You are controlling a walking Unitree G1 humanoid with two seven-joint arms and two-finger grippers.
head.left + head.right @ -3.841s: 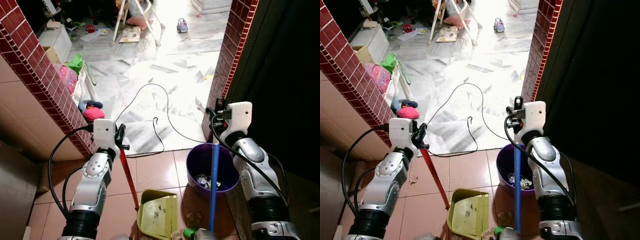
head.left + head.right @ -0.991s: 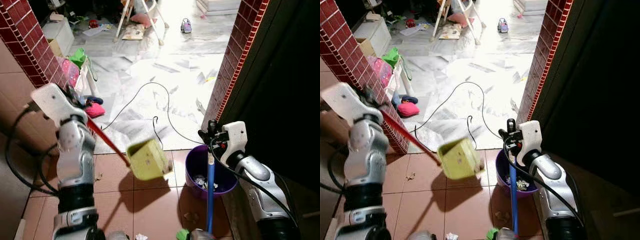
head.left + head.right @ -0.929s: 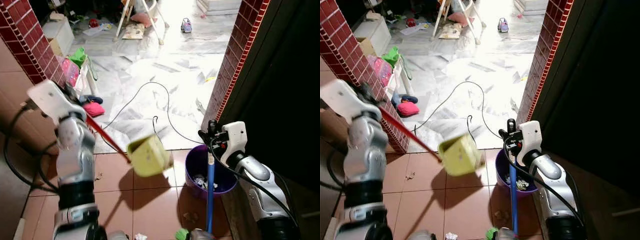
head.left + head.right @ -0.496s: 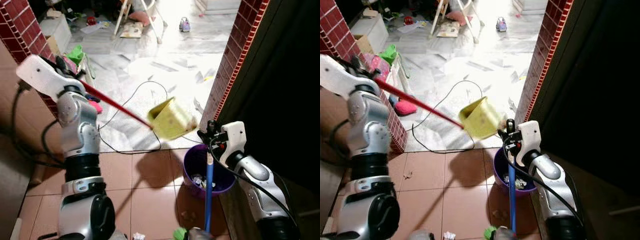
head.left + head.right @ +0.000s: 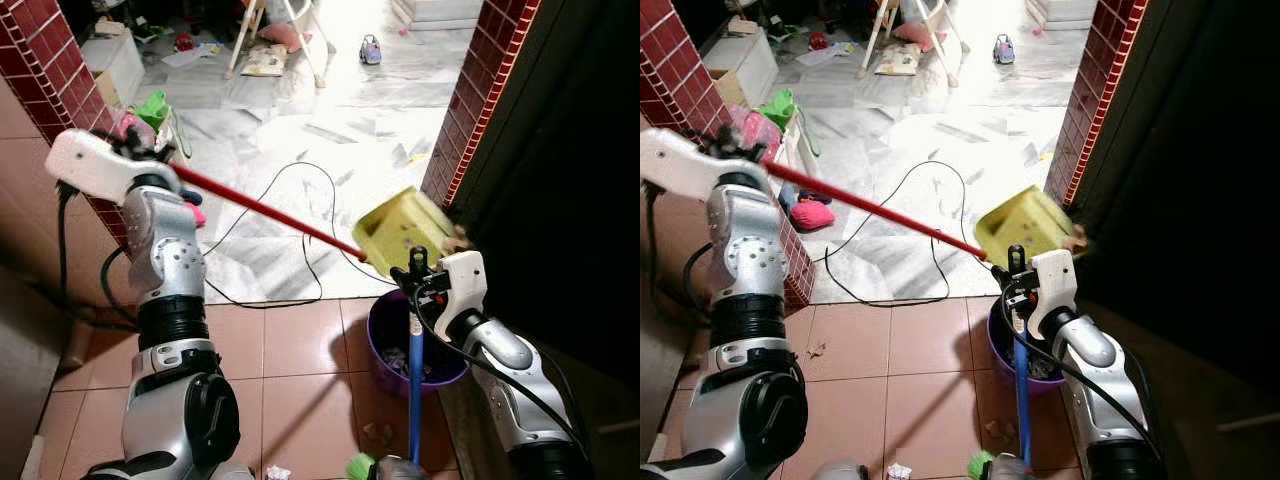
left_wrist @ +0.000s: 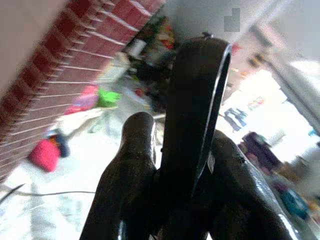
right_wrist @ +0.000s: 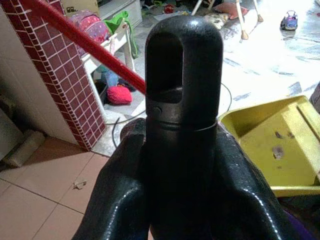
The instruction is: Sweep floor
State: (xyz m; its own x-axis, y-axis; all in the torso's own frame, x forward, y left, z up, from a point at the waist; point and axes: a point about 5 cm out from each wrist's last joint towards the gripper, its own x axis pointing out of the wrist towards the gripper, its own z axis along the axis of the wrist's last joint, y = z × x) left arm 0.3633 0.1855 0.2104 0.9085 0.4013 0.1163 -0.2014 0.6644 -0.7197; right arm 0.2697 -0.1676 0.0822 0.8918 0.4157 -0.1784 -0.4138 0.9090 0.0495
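From the head cameras, the left gripper [image 5: 135, 150] is closed around the far end of the long red handle [image 5: 265, 213] of a yellow plastic dustpan [image 5: 403, 228]; the pan hangs in the air, tilted, just above the purple round plastic bin [image 5: 385, 340], which sits at about four o'clock from the middle of the view; brown debris [image 5: 458, 240] shows at the pan's right edge. The right gripper [image 5: 414, 284] is clamped on the top of the blue-shafted broom [image 5: 1021, 385], which stands upright by the bin; its green head [image 5: 980, 466] is on the terracotta tile floor [image 5: 920, 390] at six o'clock, with scraps lying near it.

In the left wrist view, both black fingers [image 6: 132, 165] press on the handle's dark end cap [image 6: 197, 110].

In the right wrist view, the fingers [image 7: 120, 195] hug the broom's black slotted cap [image 7: 182, 85]; the dustpan lies beyond, a few specks on its floor.

Judging by looks, pan and broom are light, stiff, smooth plastic; held at the very end, the long handle makes the pan swing and twist easily, so a hold nearer the pan would give steadier tipping; the broom suits a grip on its shaft.
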